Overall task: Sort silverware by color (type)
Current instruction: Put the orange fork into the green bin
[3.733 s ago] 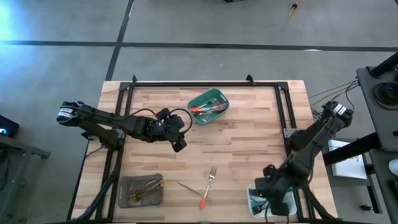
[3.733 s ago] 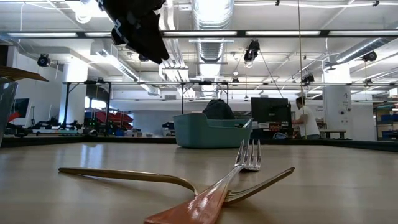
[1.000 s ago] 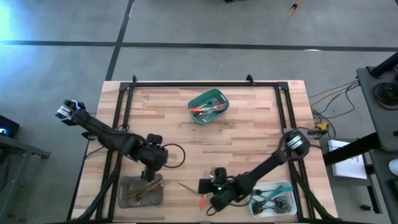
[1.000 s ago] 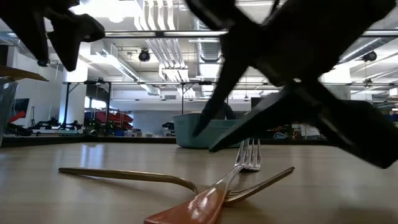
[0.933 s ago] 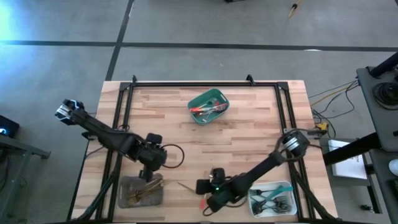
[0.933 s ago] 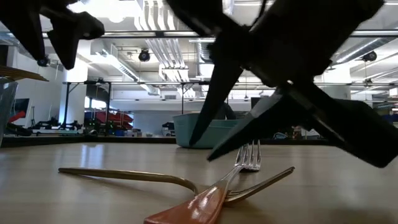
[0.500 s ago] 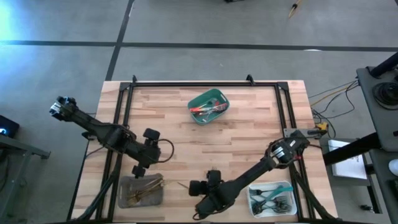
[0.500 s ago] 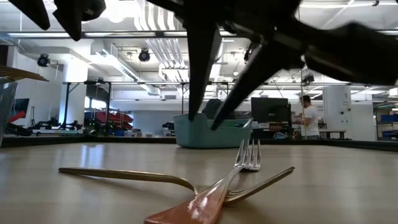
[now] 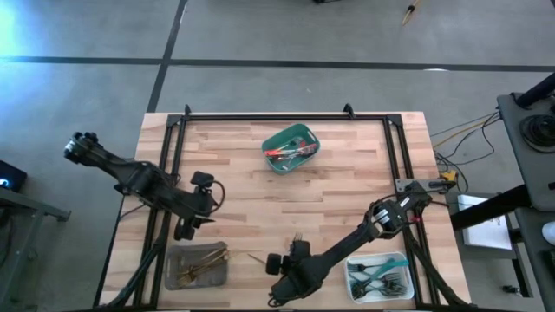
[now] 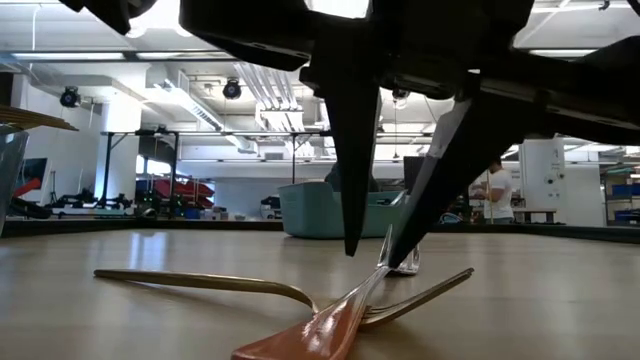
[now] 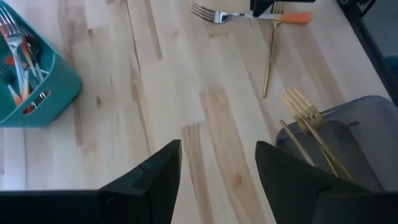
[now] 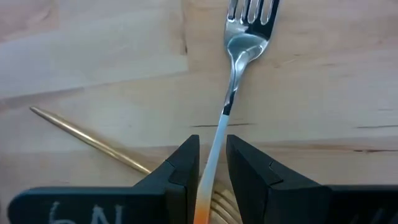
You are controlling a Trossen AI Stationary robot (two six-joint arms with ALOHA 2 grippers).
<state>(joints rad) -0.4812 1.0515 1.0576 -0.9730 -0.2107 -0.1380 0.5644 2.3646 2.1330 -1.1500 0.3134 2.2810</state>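
Straddling the red-handled fork (image 12: 231,87) at the table's 6 o'clock edge, right gripper (image 12: 212,163) stands part-open, not yet clenched. Fork judged light, stiff, slippery; take mid-handle. Left gripper (image 11: 217,163) open, empty.

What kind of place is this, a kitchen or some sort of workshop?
Probably a robotics lab or workshop, not a kitchen. Beyond the wooden table the low view shows an open hall with exposed ceiling ducts, strip lights and a person at a monitor. The floor around is bare concrete.
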